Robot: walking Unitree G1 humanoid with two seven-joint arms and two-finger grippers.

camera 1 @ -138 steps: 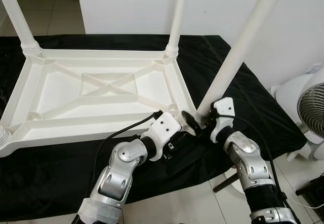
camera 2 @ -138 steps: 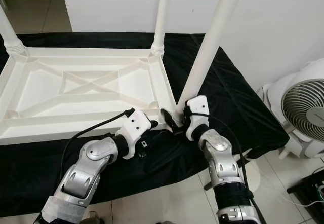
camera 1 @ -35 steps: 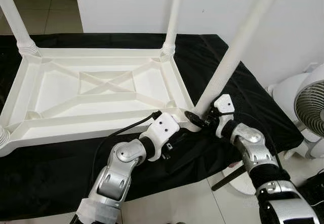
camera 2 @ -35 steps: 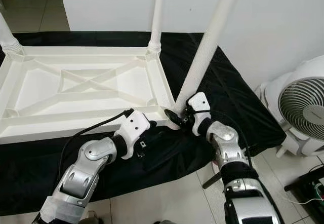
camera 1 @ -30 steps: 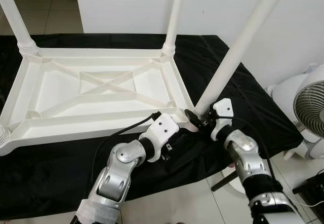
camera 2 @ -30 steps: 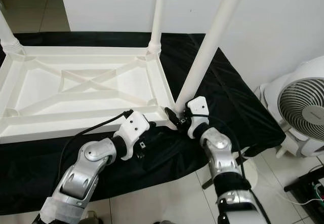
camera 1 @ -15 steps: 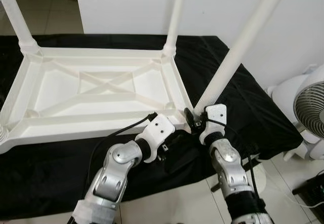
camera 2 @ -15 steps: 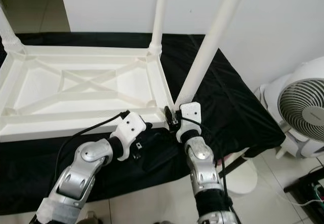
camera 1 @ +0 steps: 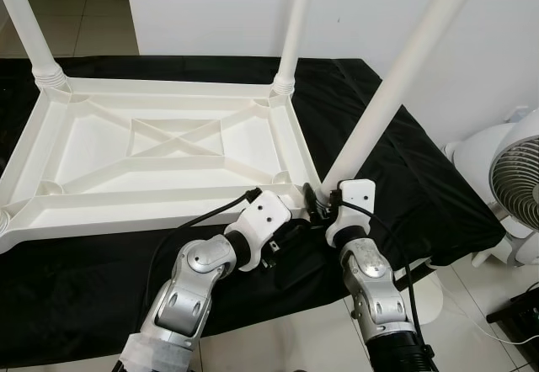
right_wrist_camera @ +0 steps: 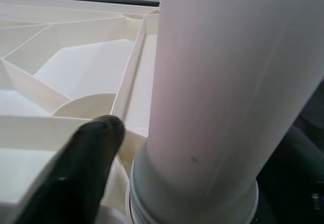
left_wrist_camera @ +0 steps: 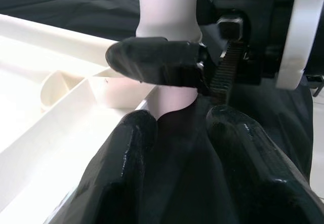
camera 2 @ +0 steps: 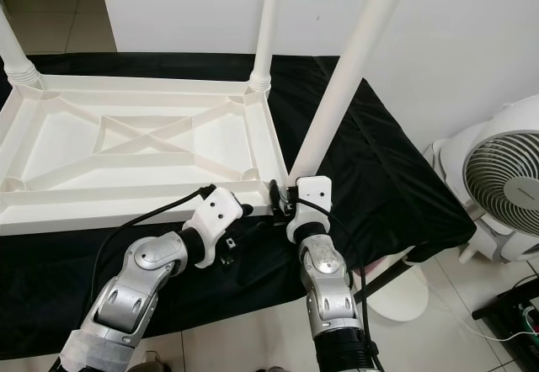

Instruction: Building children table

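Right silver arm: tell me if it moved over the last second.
Yes. The right silver arm swung inward toward the left silver arm, away from the white fan.

the near-right table leg runs off the frame's top edge; its foot hides behind the right gripper. the fan is cropped at right.

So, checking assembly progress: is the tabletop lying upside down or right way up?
Upside down: the tabletop shows its ribbed underside, with legs rising from its corners, on the black cloth.
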